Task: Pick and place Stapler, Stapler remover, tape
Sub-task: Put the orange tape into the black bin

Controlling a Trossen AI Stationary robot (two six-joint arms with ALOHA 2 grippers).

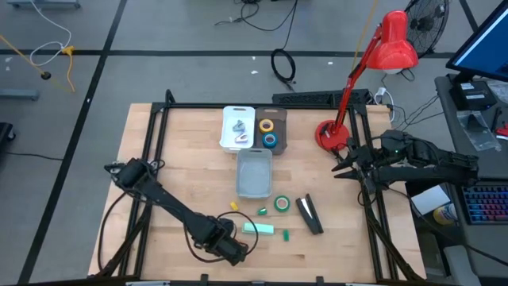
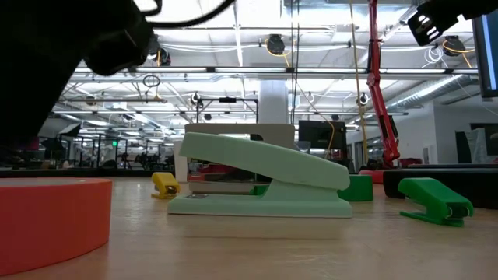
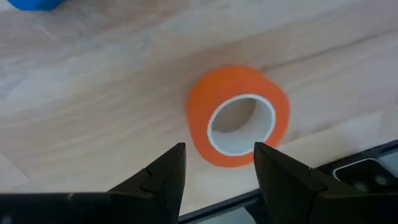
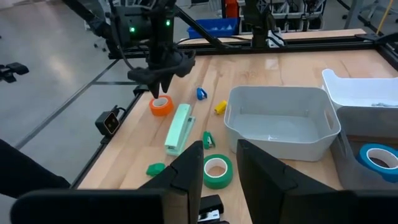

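Overhead, left claw [image 3: 214, 165] hides orange tape [image 3: 238, 115] — seemingly open above it.

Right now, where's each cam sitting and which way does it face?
High: overhead, straight down on the table; both arms show.
Low: table height, level past the mint stapler; dark arm top left.
Left wrist: down past the open left claw at the orange tape.
Right wrist: across the table past the nearly closed right claw.
Shared: orange tape, both wrist views.

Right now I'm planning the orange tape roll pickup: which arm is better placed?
Left. The left gripper hangs open directly over the orange ring-shaped tape roll, while the right gripper waits at the table's far side by the red lamp base.
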